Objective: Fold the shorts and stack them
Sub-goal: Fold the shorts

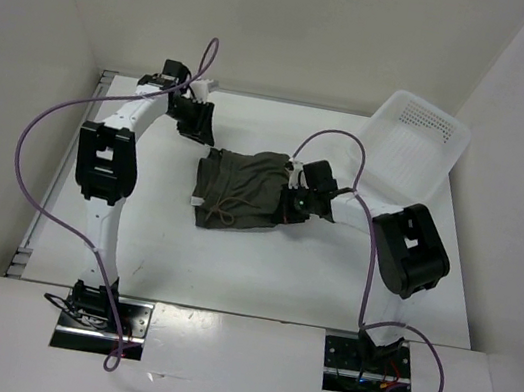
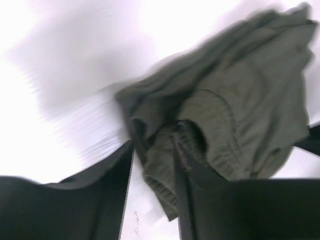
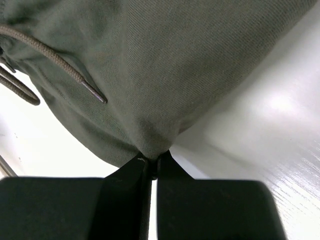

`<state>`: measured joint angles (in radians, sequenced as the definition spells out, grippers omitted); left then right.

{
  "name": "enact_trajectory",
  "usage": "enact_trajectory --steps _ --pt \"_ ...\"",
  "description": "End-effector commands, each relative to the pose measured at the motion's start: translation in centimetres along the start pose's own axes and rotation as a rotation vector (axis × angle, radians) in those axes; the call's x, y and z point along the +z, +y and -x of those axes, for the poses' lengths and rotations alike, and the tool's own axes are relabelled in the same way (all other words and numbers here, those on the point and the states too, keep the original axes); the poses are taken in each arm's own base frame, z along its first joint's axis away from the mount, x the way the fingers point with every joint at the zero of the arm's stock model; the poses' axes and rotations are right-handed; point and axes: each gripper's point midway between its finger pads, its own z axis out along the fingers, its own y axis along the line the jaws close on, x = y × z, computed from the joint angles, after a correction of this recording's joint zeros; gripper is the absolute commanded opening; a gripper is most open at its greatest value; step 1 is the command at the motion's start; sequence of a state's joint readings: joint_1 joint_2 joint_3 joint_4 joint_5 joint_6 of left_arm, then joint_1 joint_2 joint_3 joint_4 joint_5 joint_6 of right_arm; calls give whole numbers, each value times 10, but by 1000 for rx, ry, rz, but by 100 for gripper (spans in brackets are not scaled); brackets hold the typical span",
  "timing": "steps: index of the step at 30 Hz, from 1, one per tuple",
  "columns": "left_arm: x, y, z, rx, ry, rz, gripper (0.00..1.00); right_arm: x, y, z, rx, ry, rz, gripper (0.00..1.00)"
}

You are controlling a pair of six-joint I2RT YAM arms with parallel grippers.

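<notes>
The dark olive-green shorts (image 1: 242, 193) lie partly folded and bunched in the middle of the table, drawstring (image 1: 222, 211) at their near left. My right gripper (image 1: 296, 198) is at their right edge. In the right wrist view it (image 3: 152, 161) is shut, pinching a pucker of the fabric (image 3: 150, 75). My left gripper (image 1: 196, 124) hovers just beyond the shorts' far left corner. In the blurred left wrist view it (image 2: 154, 155) stands open, with the ribbed waistband (image 2: 162, 175) showing between its fingers; I cannot tell whether they touch the cloth.
A white perforated plastic basket (image 1: 418, 147) sits tilted at the far right of the table. White walls enclose the table on the left, back and right. Purple cables loop over both arms.
</notes>
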<state>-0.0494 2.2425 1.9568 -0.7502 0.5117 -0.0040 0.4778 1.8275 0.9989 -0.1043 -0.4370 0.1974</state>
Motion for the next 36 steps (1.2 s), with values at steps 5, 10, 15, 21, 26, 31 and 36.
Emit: enact_trajectory --steps 5,10,15,21,26,31,36 --pt "-9 -72 0 49 17 -221 58 -8 8 17 -54 -54 19 0" --pt "9 -64 -34 33 116 -120 60 -8 9 20 -59 -63 21 1" --pt "23 -74 -37 46 133 -157 62 -9 10 15 -50 -59 32 1" --pt "39 -90 -32 64 130 -246 39 -10 7 14 -77 -64 13 1" --pt "22 -65 -23 40 92 -178 0 -10 4 4 -82 -52 10 0" --pt "-4 -20 -23 -6 62 -23 0 -13 5 -4 -80 -46 18 0" --pt "-6 -28 -37 -6 83 -29 0 -15 8 -3 -84 -52 30 0"
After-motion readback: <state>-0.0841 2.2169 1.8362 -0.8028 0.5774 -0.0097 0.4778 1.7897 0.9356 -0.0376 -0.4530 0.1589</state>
